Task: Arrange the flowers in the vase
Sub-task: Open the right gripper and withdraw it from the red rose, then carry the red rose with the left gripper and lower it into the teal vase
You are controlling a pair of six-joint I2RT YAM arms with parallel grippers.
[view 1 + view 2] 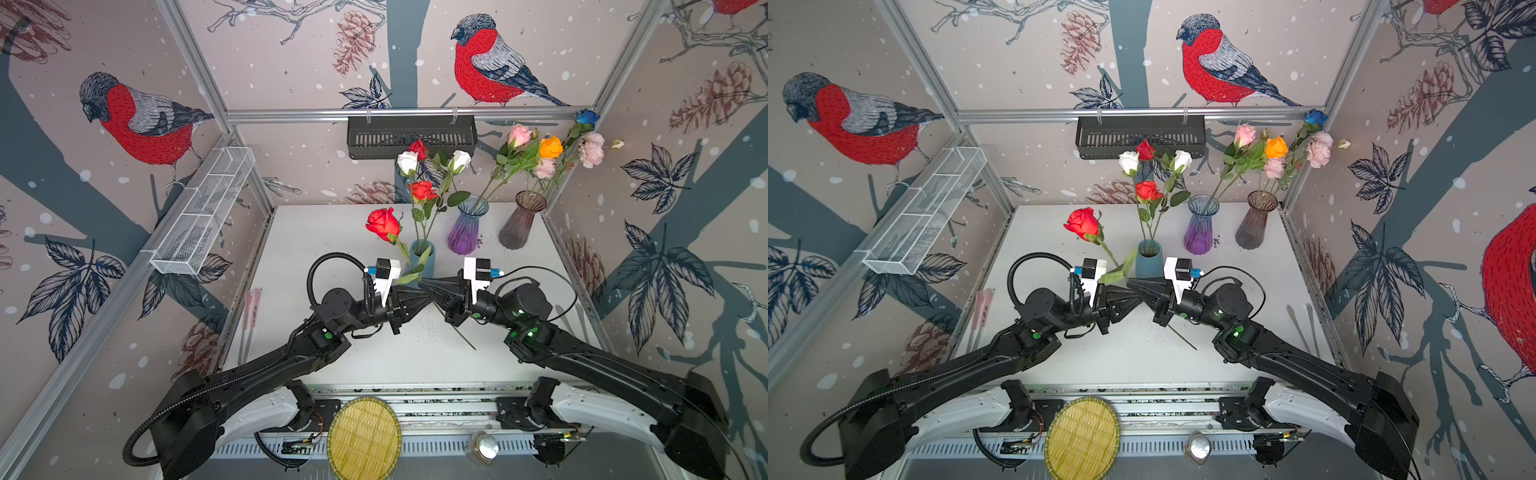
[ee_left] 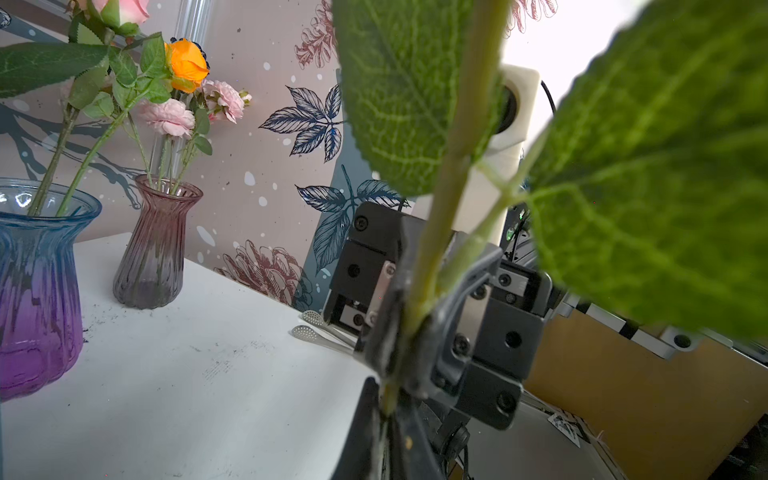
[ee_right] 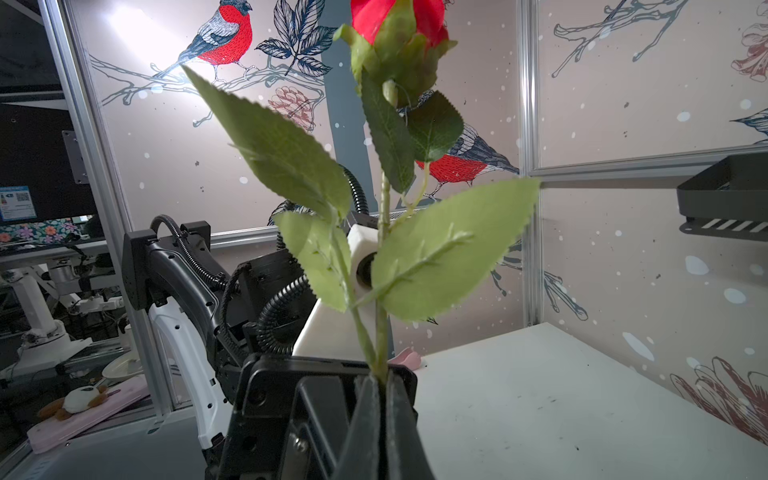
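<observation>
Both grippers are clamped on one stem: the left gripper (image 1: 426,291) and the right gripper (image 1: 422,286) are met tip to tip just in front of the blue vase (image 1: 422,259), and the red rose (image 1: 383,223) is held between them. In the right wrist view the stem is seen pinched between closed jaws, with the rose head (image 3: 397,25) straight above; in the left wrist view the same stem (image 2: 440,216) is gripped low down, beside the other gripper's fingers (image 2: 453,328).

A double grip of this kind is judged to be a handover or a regrasp, so that the stem can be steadied and turned upright before it is lowered into a vase mouth. The bloom is leaned away to the left, above and left of the blue vase, while the stem's bare end (image 1: 463,336) is pointed down toward the table (image 1: 332,232), not yet in any vase.

Both arms are stretched forward and bent inward at the wrist, mirrored, with the forearms held well above the table. Other flowers are already stood in the blue vase, the purple vase (image 1: 467,226) and the brown vase (image 1: 523,222).
</observation>
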